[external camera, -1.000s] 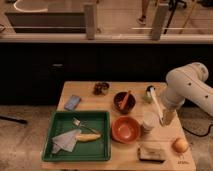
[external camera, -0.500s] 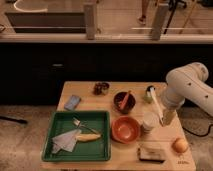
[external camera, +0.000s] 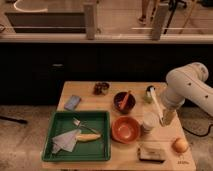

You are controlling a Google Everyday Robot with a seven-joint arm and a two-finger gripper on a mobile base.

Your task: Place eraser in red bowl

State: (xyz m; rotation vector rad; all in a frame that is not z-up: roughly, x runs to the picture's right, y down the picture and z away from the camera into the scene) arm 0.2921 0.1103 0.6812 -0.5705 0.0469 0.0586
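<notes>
Camera view. The eraser (external camera: 152, 151) lies near the desk's (external camera: 85, 90) front edge, just beside the red bowl (external camera: 125, 130) and not yet in it. The gripper (external camera: 167, 118) hangs beside the white cup (external camera: 149, 121), behind the eraser; we cannot tell whether it is spread or pressed together. We judge the reach to be in hand: the next move calls for coming forward over the eraser.

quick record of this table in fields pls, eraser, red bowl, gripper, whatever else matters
eraser: flat on the table near its front edge, outside the bowl
red bowl: empty, back-left of the eraser, beside the green tray
gripper: over the table's right side, beside the white cup, apart from the eraser
nearby: round fruit right of the eraser
task: eraser not yet in bowl
</notes>
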